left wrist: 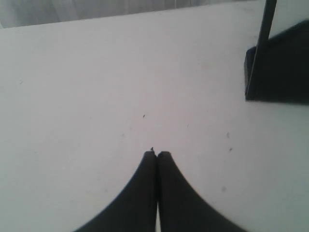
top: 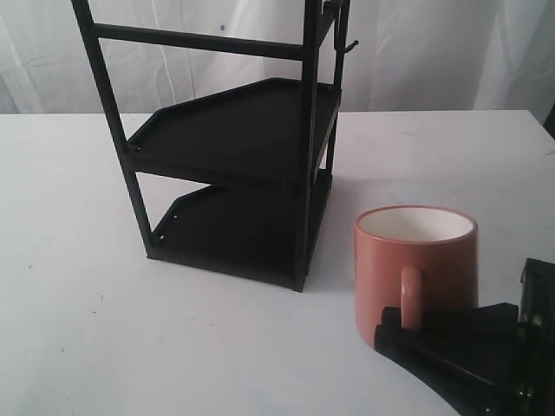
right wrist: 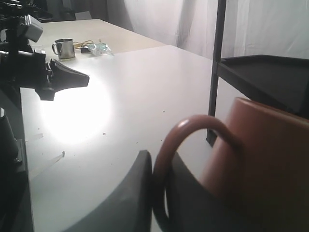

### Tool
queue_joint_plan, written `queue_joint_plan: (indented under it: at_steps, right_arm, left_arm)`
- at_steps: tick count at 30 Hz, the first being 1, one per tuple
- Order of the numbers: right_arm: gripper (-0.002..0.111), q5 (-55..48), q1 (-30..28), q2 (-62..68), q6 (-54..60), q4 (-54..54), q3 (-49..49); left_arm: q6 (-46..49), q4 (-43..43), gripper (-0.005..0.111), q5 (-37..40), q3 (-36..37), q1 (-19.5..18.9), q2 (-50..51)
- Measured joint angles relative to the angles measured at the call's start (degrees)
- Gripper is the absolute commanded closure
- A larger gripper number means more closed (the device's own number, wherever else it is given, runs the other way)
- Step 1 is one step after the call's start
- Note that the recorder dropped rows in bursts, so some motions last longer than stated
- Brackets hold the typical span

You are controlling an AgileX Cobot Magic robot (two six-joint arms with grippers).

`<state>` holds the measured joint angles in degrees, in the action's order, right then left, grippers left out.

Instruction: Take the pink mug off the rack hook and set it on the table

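The pink mug (top: 414, 260) stands upright to the right of the rack (top: 234, 165), mouth up and handle toward the camera. My right gripper (top: 408, 319) is shut on the mug's loop handle (right wrist: 193, 126), one finger on each side of it (right wrist: 161, 162). The mug's base is hidden behind the gripper, so I cannot tell whether it rests on the table (top: 87, 329). The rack hook (top: 349, 45) juts bare from the upper post. My left gripper (left wrist: 157, 153) is shut on nothing, low over the white tabletop (left wrist: 96, 87).
The black two-shelf rack's post (right wrist: 219, 63) and shelf (right wrist: 270, 72) stand close behind the mug. A rack corner (left wrist: 280, 67) lies near the left gripper. The other arm's black body (right wrist: 53, 77) sits across the table. A metal cup (right wrist: 63, 47) stands on a far table.
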<state>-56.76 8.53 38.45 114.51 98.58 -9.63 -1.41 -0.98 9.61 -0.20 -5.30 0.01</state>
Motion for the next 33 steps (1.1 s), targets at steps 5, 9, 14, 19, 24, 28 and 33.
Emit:
queue_joint_plan:
  at_steps: [5,9,14,19,24,28,33]
  right_arm:
    - [0.108,-0.45,0.0,0.66,0.0,0.0,0.0]
    - [0.108,-0.45,0.0,0.66,0.0,0.0,0.0]
    - [0.108,-0.55,0.0,0.66,0.0,0.0,0.0]
    - [0.108,-0.49,0.0,0.66,-0.52,0.0,0.0]
    - [0.108,-0.58,0.0,0.66,-1.33,0.0,0.0]
    - [0.108,-1.09,0.0,0.66,-2.07,0.0,0.0]
    - [0.108,-5.45,0.0,0.66,-3.88,-1.41,0.0]
  left_arm:
    - [-9.93,-12.38,0.107,-8.54,0.0,0.0,0.0]
    - [-22.06,-20.24,0.107,-12.57,0.0,0.0,0.0]
    - [-28.29,-22.17,0.107,-0.6,-8.61,1.91,0.0]
    - [-3.52,-31.4,0.107,12.39,-24.48,5.09,0.27]
    - [17.53,-41.47,0.107,32.59,-35.14,5.74,8.93]
    - [30.84,-48.26,0.101,40.97,-38.31,5.86,19.49]
    - [46.06,-56.45,0.074,42.28,-40.71,5.86,32.12]
